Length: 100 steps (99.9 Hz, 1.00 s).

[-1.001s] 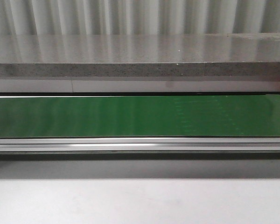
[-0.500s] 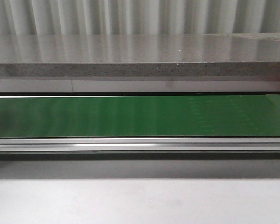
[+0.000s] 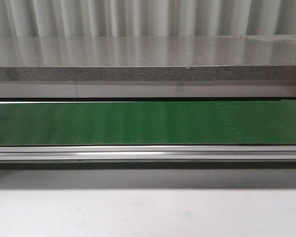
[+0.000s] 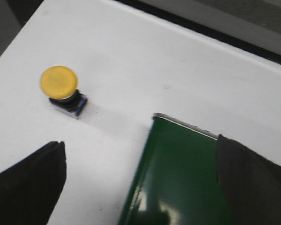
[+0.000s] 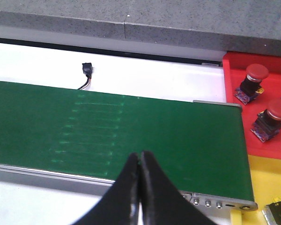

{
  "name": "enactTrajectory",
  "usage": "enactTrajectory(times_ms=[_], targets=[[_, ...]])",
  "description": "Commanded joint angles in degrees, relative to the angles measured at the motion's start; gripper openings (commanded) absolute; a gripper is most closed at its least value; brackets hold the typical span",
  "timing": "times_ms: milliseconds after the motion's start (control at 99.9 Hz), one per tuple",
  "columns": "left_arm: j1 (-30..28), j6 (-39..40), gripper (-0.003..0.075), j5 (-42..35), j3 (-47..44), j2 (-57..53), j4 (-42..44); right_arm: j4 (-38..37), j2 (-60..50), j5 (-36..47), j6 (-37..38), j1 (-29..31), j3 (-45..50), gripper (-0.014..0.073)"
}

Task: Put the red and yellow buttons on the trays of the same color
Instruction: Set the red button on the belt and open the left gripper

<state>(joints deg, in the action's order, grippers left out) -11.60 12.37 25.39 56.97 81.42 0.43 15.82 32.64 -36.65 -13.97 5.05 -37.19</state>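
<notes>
- The left gripper (image 4: pixel 140 187) is open wide and holds nothing; its two dark fingers (image 4: pixel 30 180) stand far apart.
- A yellow button (image 4: pixel 61 86) sits on the white table (image 4: pixel 178 70), just beside the end of the green belt (image 4: pixel 178 178). It is in front of the left gripper, nearer to one finger, and does not touch it.
- The right gripper (image 5: pixel 140 187) is closed tight with nothing in it. It hangs over the green belt (image 5: pixel 131 131).
- Two red buttons (image 5: pixel 253 82) stand on the red tray (image 5: pixel 234 98), past the end of the belt and well apart from the right gripper.
- A yellow tray (image 5: pixel 267 183) lies next to the red tray.
</notes>
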Motion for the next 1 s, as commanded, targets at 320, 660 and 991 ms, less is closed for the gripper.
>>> enactTrajectory(times_ms=[320,660,991], targets=[[-8.39,0.02,0.0620,-10.46,1.84,9.15,-0.73,0.74,0.00,3.30,-0.41,-0.01,-1.53,-0.0067],[-8.63,0.02,0.0620,-10.70,10.40,18.87,-0.43,0.74,0.00,3.30,-0.41,-0.01,-1.53,-0.0067],[-8.63,0.02,0.0620,-9.79,19.37,27.70,-0.43,0.74,0.00,3.30,-0.41,-0.01,-1.53,-0.0067]])
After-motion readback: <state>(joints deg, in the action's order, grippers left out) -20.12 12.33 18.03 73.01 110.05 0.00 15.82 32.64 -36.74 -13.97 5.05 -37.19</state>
